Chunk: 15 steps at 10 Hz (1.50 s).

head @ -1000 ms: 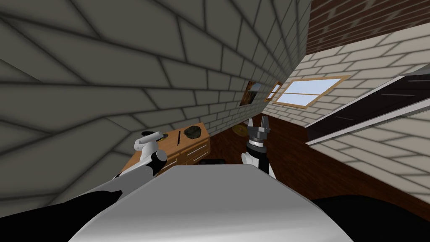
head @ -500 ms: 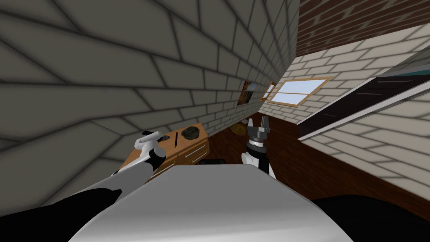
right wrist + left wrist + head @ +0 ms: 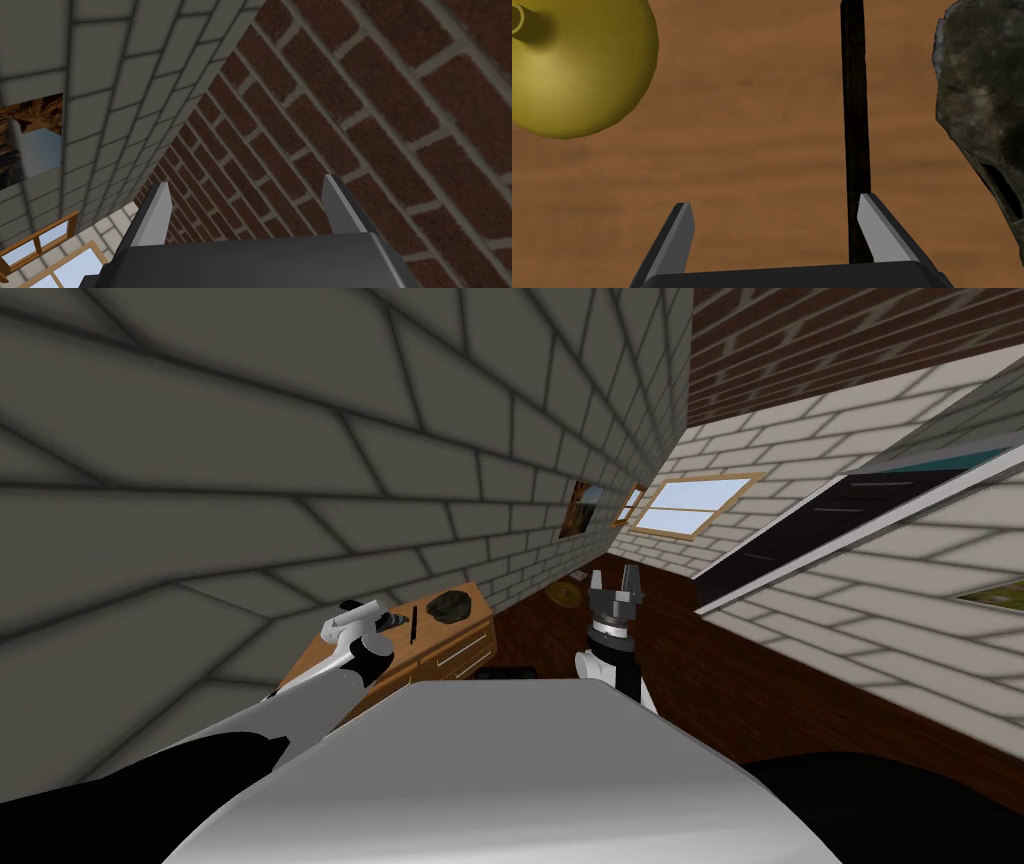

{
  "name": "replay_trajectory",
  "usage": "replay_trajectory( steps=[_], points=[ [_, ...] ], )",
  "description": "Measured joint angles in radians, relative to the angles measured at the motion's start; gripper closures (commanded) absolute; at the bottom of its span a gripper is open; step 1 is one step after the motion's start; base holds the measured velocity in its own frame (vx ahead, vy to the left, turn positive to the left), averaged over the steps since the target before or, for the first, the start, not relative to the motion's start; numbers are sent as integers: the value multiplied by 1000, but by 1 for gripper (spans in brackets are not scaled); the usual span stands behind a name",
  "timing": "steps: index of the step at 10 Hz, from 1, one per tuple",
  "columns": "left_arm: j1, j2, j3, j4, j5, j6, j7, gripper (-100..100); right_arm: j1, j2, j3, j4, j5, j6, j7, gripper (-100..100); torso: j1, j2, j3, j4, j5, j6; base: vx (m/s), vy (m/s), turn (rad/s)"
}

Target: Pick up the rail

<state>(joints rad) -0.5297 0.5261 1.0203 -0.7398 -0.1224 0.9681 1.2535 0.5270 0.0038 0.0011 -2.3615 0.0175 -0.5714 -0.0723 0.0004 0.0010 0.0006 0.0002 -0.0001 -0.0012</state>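
The rail (image 3: 855,115) is a thin black bar lying flat on a brown wooden dresser top (image 3: 752,125); in the head view the rail (image 3: 413,623) lies between a dark lump and my left hand. My left gripper (image 3: 774,220) hovers over the dresser top, open, with one finger (image 3: 879,232) right beside the rail's near end and nothing between the fingers. In the head view the left gripper (image 3: 368,610) is over the dresser's near part. My right gripper (image 3: 613,581) is raised in front of my chest, open and empty.
A yellow round object with a short stem (image 3: 572,65) sits on the dresser, on the other side of the gripper from the rail. A dark grey rock-like lump (image 3: 982,110) lies just past the rail. The dresser (image 3: 450,653) stands against a grey block wall, with dark wooden floor (image 3: 740,678) beside it.
The head view has swung, so the dresser and window sit further left. My left hand has moved a little toward the rail. The right arm holds still.
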Motion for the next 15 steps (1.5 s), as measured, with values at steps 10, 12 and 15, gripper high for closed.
replay_trajectory(
  steps=[10, 12, 15],
  points=[
    [-55, 39, 65, 153, -49, 157, 53, 0, 0, 0, 0, 0, 0, 0, 0, 0, 0, 0, 0, 0, 0, -1, 1, 4, -46],
    [-49, 36, 62, 171, -46, 137, 53, -100, 0, 0, 0, 0, 0, 0, 0, 0, 1, -1, -1, 0, 0, -1, 52, 29, 34],
    [-25, 2, 57, 156, -37, 110, 52, 100, 0, 0, 0, 0, 0, 0, 0, 0, 2, -2, -1, -1, 0, -1, 30, 22, 5]
  ],
)
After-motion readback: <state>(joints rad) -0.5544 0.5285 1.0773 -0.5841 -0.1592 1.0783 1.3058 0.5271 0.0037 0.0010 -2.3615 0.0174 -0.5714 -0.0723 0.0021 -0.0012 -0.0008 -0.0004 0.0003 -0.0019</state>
